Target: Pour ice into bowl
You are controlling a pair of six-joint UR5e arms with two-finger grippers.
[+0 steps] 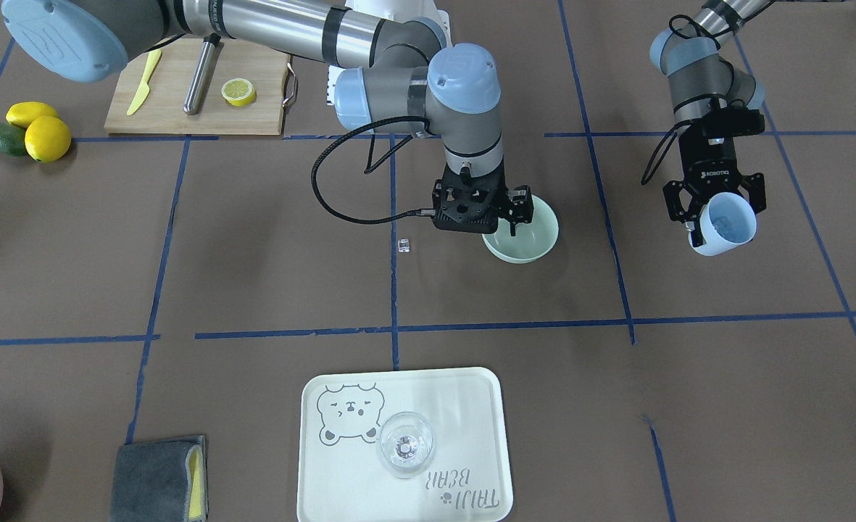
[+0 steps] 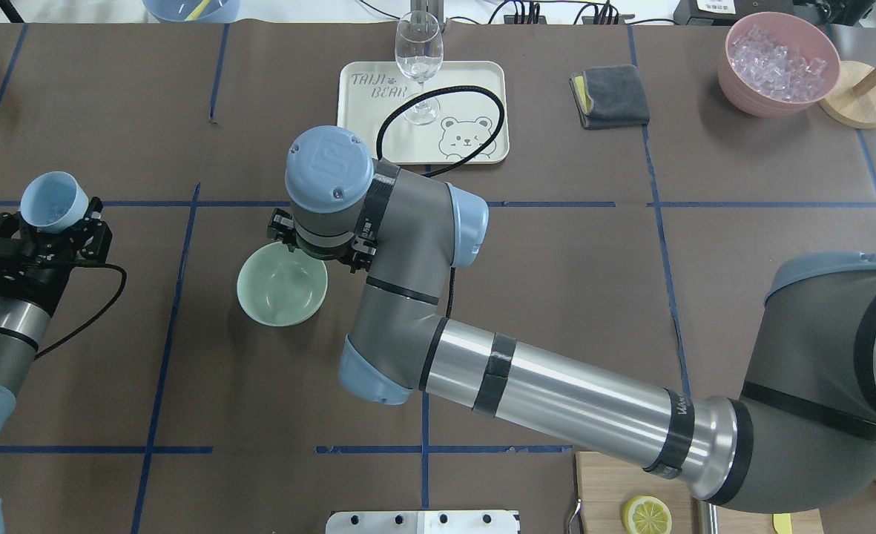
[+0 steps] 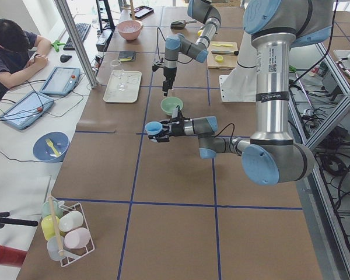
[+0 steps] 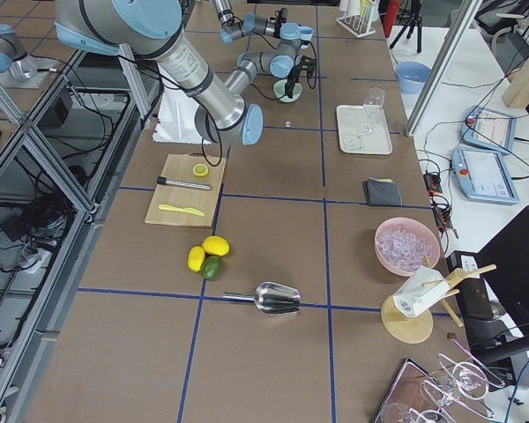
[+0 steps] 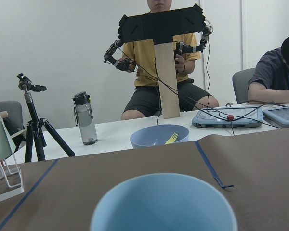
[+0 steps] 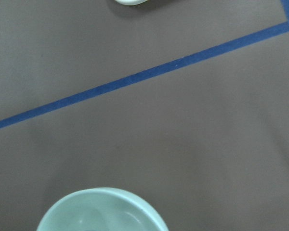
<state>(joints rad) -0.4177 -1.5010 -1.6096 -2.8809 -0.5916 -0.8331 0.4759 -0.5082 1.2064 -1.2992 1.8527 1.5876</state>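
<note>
My left gripper point(image 1: 721, 217) is shut on a light blue cup point(image 1: 722, 226), held tilted above the table, well to the side of the bowl; it also shows in the overhead view point(image 2: 56, 202). Faint glossy bits show inside the cup, but I cannot tell whether they are ice. The pale mint-green bowl point(image 2: 282, 285) stands on the table and looks empty. My right gripper point(image 1: 485, 225) hangs over the bowl's point(image 1: 525, 243) rim, apparently open, with one fingertip point(image 1: 512, 227) inside the rim. One loose ice cube point(image 1: 402, 245) lies on the table beside the bowl.
A cream tray point(image 2: 475, 81) with a clear stemmed glass point(image 2: 418, 55) stands beyond the bowl. A pink tub of ice point(image 2: 777, 59) and a grey cloth point(image 2: 610, 96) are at the far right. A cutting board point(image 1: 174, 109) with a lemon half, plus whole fruit point(image 1: 47, 138), sit near the robot.
</note>
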